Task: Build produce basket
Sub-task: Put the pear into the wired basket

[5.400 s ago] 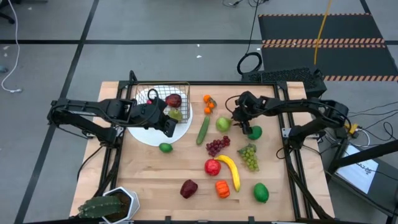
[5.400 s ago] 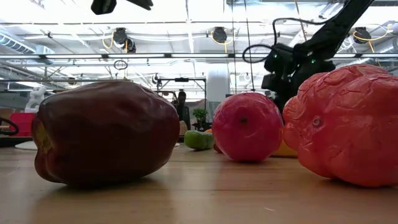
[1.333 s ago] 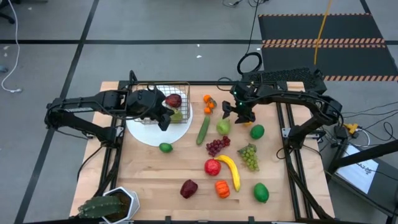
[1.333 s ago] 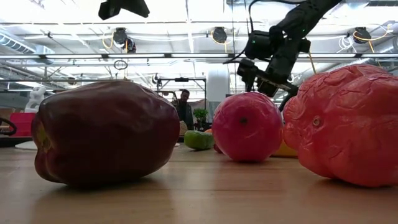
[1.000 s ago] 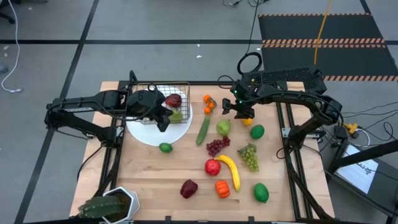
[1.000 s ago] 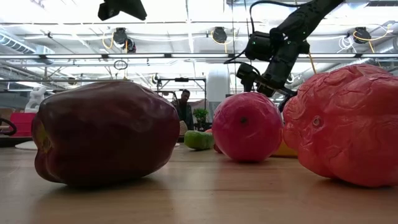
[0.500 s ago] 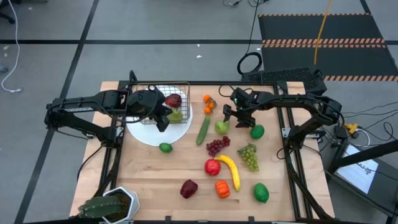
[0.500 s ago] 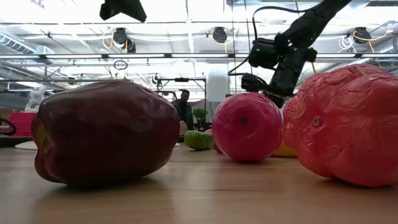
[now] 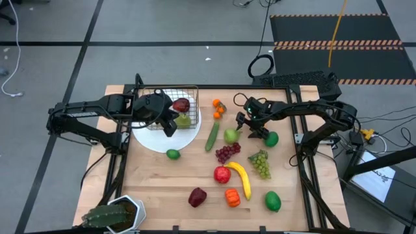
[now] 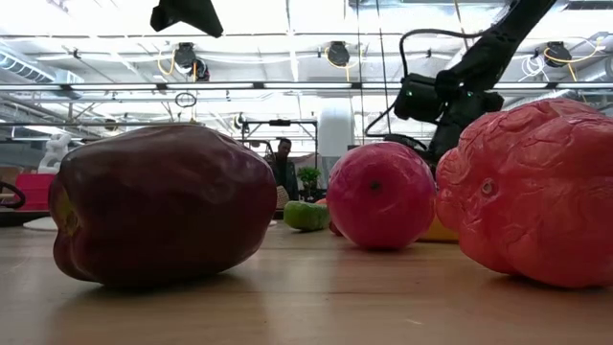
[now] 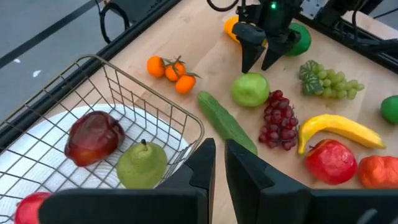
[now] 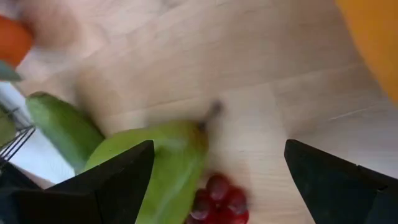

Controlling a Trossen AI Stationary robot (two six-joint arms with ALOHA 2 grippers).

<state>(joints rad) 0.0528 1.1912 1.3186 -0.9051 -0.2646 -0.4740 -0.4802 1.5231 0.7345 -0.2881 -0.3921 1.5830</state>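
Observation:
The wire basket (image 9: pixel 173 103) stands on a white plate (image 9: pixel 156 140) at the far left. It holds a dark red apple (image 11: pixel 93 137), a green pear (image 11: pixel 142 163) and a red fruit (image 11: pixel 25 208). My left gripper (image 11: pixel 219 163) hovers shut and empty over the basket's corner nearest the table's middle. My right gripper (image 11: pixel 260 62) is open just above the far side of a round green fruit (image 9: pixel 231 135), which rests on the table. The green fruit also shows in the right wrist view (image 12: pixel 155 171), and the fingers (image 12: pixel 93 180) stand wide, with the fruit off to the left, partly behind the left finger.
Loose on the table: cucumber (image 9: pixel 212 135), small oranges (image 9: pixel 218 108), purple grapes (image 9: pixel 227 152), green grapes (image 9: pixel 260 162), a lime (image 9: pixel 271 138), banana (image 9: pixel 240 177), red apple (image 9: pixel 222 174), dark pepper (image 9: pixel 197 197), orange pepper (image 9: pixel 232 197), further limes (image 9: pixel 272 201). A potted plant (image 9: pixel 114 214) stands at the near left corner.
My right gripper has stayed low and moved a little toward the table's near edge, still close to the round green fruit. The green fruit has shifted a little toward the near edge; the other fruits have stayed where they were.

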